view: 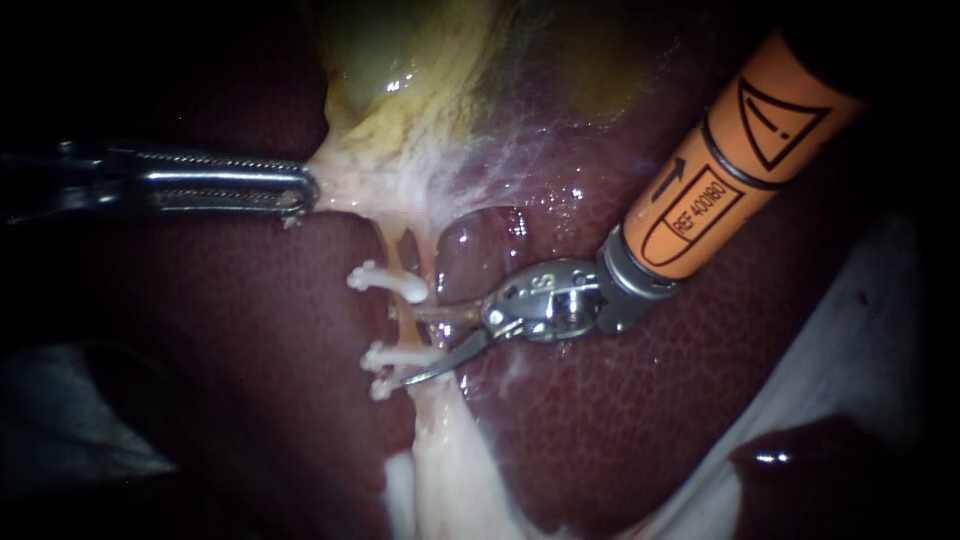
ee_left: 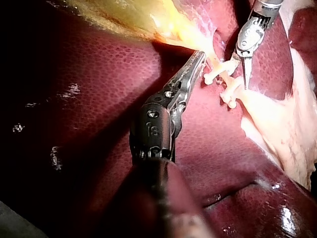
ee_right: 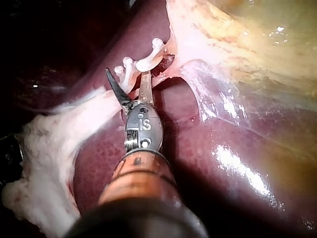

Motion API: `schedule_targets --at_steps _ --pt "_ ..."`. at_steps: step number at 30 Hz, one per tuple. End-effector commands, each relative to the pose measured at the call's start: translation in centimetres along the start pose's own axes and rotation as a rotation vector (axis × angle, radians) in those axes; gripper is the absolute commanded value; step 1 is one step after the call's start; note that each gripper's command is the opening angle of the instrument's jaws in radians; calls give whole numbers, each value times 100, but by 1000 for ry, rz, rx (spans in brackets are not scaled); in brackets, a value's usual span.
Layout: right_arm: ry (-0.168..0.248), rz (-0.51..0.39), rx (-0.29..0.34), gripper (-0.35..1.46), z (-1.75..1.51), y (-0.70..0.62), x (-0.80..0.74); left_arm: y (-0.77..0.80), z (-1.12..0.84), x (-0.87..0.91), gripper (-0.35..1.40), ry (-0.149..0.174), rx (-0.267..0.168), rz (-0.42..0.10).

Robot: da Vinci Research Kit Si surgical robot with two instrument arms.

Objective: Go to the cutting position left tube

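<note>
Steel jaws of the left instrument (view: 290,190) lie closed on the pale neck of the gallbladder (view: 420,60), gripping it from both sides, with the shaft level from the left. The left wrist view shows the same narrow hold, the jaws (ee_left: 198,62) pinched on the yellow-white tissue just beside the clips.

The right instrument (view: 408,345), orange-sleeved, comes in from the upper right, and its two slim jaws stand moderately open in a V. The upper jaw lies across the left tube (view: 392,250) in the gap between the upper clip (view: 385,282) and the lower pair of clips (view: 390,365). The curved lower jaw ends right at the lower pair. The jaws grip nothing, and whether either one presses on the tube cannot be told. In the right wrist view the instrument (ee_right: 126,73) shows the same spread, with white clips between its jaws and one clip just past the far jaw.

The left tube lies over the dark red liver (view: 250,350). Its long axis runs nearly up and down in the endoscope view, from the gallbladder's neck above to a broad pale band of tissue (view: 450,460) below, leaning slightly rightward as it descends. The right instrument's jaws meet it almost square-on. A second thin strand (view: 428,255) runs just beside it on the right.
</note>
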Motion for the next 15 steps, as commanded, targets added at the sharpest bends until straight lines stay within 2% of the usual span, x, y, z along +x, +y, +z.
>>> schedule_targets --at_steps 1,6,15 --pt "1 -1 1 130 2 0 2 0 0 0 -35 0 0 0" --pt "31 -3 2 129 16 2 12 0 0 0 -35 0 1 0" --pt "66 85 1 130 38 4 29 1 1 1 -35 0 2 -1"
